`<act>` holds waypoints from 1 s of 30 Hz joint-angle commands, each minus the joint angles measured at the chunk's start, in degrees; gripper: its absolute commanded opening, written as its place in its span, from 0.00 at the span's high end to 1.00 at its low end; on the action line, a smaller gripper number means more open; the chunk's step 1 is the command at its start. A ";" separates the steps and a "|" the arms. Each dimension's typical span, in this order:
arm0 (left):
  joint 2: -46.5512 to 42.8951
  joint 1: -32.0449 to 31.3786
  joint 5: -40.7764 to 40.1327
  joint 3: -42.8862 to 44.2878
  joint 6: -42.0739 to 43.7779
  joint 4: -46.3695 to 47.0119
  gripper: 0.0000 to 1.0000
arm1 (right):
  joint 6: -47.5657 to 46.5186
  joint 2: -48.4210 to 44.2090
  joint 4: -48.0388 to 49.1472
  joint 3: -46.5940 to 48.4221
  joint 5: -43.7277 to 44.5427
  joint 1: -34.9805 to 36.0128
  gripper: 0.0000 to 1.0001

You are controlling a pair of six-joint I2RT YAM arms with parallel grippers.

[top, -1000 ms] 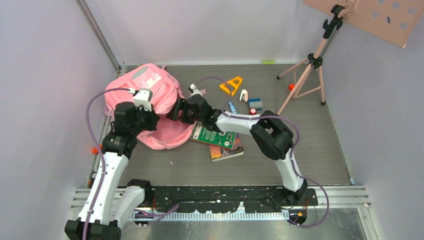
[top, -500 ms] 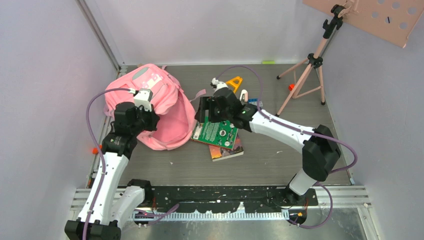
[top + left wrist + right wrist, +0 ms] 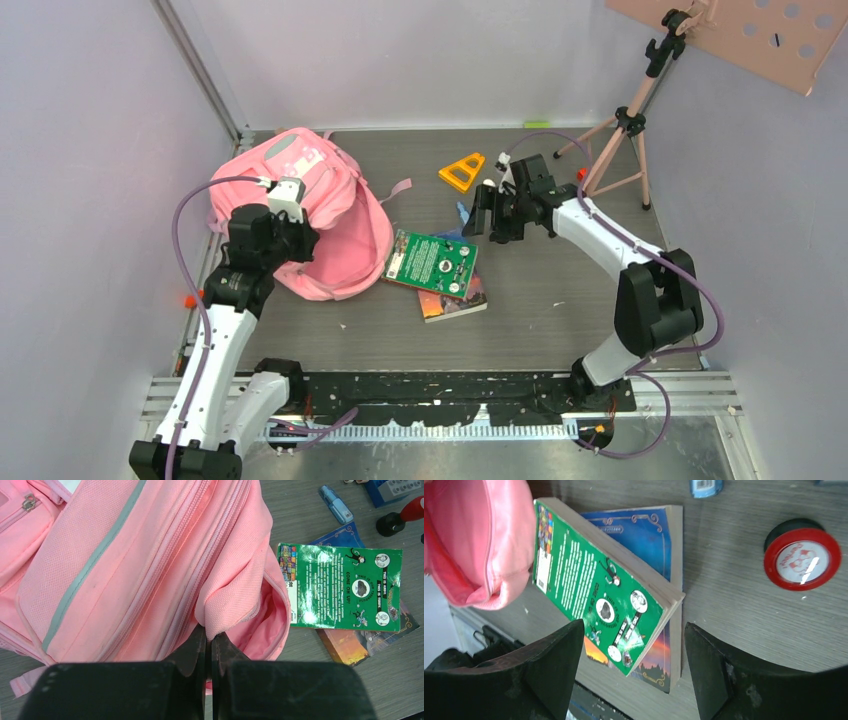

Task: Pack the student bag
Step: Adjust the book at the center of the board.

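The student bag (image 3: 300, 190), a soft pink backpack, lies at the left of the table with its mouth facing the books. My left gripper (image 3: 297, 250) is shut on the pink flap at the edge of that mouth; in the left wrist view its fingertips (image 3: 210, 636) pinch the fabric of the bag (image 3: 125, 555) and hold it up. My right gripper (image 3: 483, 222) hovers open to the right of the books, holding nothing. Between its jaws (image 3: 634, 630) I see a green book (image 3: 594, 590) lying on a blue book (image 3: 659, 535), with the bag's rim (image 3: 469, 535) at the left.
The green book (image 3: 432, 263) rests on the other book (image 3: 455, 302) beside the bag's mouth. A yellow triangle (image 3: 462, 171), a small blue item (image 3: 464, 213) and a red-capped round thing (image 3: 802, 560) lie further back. A pink tripod (image 3: 620, 130) stands at the back right.
My right arm has swung away from the bag's mouth to the right, over the small items, with its jaws open. The left gripper and the bag have stayed put.
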 commanded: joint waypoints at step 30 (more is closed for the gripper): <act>-1.19 -0.20 1.93 1.57 -0.47 6.11 1.00 | -3.53 18.02 9.79 1.41 -9.23 -1.51 0.30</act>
